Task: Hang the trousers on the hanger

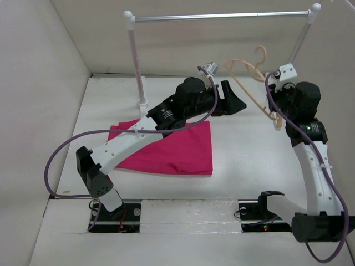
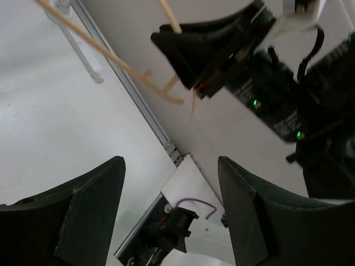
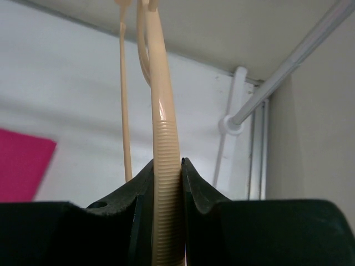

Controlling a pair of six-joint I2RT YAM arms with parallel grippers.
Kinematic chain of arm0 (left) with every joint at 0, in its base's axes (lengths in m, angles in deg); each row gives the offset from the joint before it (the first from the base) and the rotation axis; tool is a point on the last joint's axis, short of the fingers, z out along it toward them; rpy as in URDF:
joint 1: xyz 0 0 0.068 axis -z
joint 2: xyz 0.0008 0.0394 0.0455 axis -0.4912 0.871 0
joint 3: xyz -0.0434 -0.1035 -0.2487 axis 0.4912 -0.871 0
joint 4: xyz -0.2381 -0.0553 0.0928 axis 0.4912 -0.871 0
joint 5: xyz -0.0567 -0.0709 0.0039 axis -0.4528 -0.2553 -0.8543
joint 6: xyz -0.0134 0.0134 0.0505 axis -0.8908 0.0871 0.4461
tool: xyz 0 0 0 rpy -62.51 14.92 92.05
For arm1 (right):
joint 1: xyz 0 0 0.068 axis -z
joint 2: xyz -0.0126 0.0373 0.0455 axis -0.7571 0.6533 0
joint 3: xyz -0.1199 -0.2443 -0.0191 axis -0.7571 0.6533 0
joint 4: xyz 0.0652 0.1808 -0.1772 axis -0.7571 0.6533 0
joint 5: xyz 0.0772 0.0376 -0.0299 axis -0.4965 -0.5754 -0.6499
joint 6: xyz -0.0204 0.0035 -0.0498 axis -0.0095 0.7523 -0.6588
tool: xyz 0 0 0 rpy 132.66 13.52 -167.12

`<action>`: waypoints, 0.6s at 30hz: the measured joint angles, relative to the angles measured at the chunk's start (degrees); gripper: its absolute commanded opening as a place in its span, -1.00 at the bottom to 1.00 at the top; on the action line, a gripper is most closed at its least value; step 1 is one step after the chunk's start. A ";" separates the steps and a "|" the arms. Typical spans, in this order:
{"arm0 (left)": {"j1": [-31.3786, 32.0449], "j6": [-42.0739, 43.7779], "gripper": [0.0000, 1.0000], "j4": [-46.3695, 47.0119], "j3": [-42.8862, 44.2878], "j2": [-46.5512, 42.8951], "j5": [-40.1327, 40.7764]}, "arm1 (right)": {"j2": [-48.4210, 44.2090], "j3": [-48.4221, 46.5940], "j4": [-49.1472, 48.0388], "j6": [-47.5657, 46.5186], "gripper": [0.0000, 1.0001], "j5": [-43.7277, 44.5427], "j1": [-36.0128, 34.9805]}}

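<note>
The trousers (image 1: 177, 149) are a folded magenta cloth lying flat on the table; their corner (image 3: 22, 163) shows at the left of the right wrist view. The tan hanger (image 1: 249, 69) is held up in the air at the back right, hook uppermost. My right gripper (image 3: 166, 185) is shut on its ribbed shoulder (image 3: 165, 149), near the hanger's lower right end (image 1: 274, 117). My left gripper (image 1: 238, 102) reaches over the trousers toward the hanger and is open, with nothing between its fingers (image 2: 89, 216). From it I see the hanger's bar (image 2: 111, 55) and the right gripper (image 2: 222, 50) ahead.
A white-and-silver rail frame (image 1: 222, 16) spans the back of the table, with one post (image 1: 138, 72) at the left just behind the trousers and another (image 1: 302, 36) behind the hanger. Walls close in on the left, back and right. Purple cables loop off both arms.
</note>
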 measured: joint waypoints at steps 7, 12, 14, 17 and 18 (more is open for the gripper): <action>-1.14 -7.50 0.26 7.78 -1.07 4.37 -1.22 | -9.18 10.91 0.83 1.33 -1.00 0.04 -6.36; -1.79 -9.88 0.24 10.03 -0.57 8.70 0.24 | -13.07 14.08 1.75 2.80 -1.00 1.05 -9.11; -1.88 -10.34 0.24 9.16 1.14 11.54 1.16 | -14.60 14.84 2.21 3.15 -1.00 1.46 -10.32; -1.92 -10.38 0.23 7.41 5.33 16.28 2.45 | -16.15 15.65 2.47 3.65 -1.00 2.40 -12.07; -2.03 -10.49 0.23 6.78 6.43 17.53 2.82 | -16.63 16.06 2.45 3.80 -1.00 2.73 -12.61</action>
